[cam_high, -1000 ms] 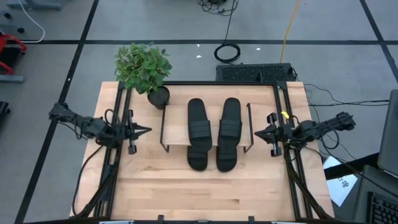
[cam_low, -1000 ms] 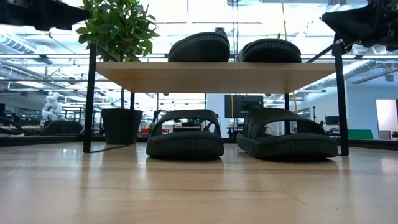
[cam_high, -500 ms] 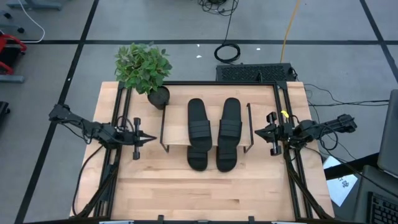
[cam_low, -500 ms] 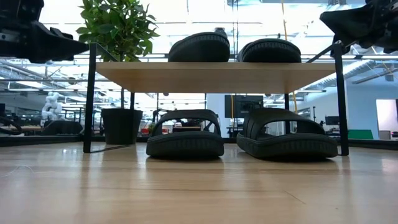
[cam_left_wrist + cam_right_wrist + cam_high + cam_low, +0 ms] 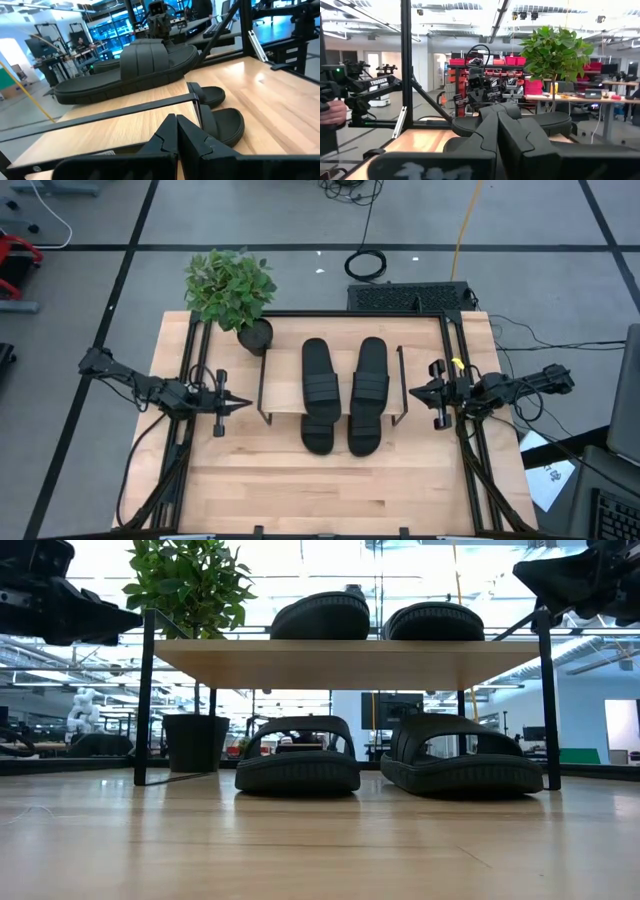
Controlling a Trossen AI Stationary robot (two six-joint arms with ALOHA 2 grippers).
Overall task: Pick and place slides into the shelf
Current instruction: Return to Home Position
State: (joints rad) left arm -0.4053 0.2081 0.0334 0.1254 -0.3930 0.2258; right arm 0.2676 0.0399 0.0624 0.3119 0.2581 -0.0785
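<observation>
Black slides (image 5: 320,615) sit two on the shelf (image 5: 340,663), two under, so placing looks done. Your left fingers (image 5: 167,134) and right fingers (image 5: 487,131) are clenched empty beside it; both arms are already drawn back.

High view straight down over whole table (image 5: 300,490), low view level at table height, close before shelf (image 5: 340,662), each wrist view facing shelf from its side, all sharing shelf.

You count: four slides (image 5: 320,615) (image 5: 435,621) (image 5: 298,756) (image 5: 460,756), one shelf (image 5: 340,663), one potted plant (image 5: 230,285), one table (image 5: 300,490), two grippers: left gripper (image 5: 238,402), right gripper (image 5: 413,393).
</observation>
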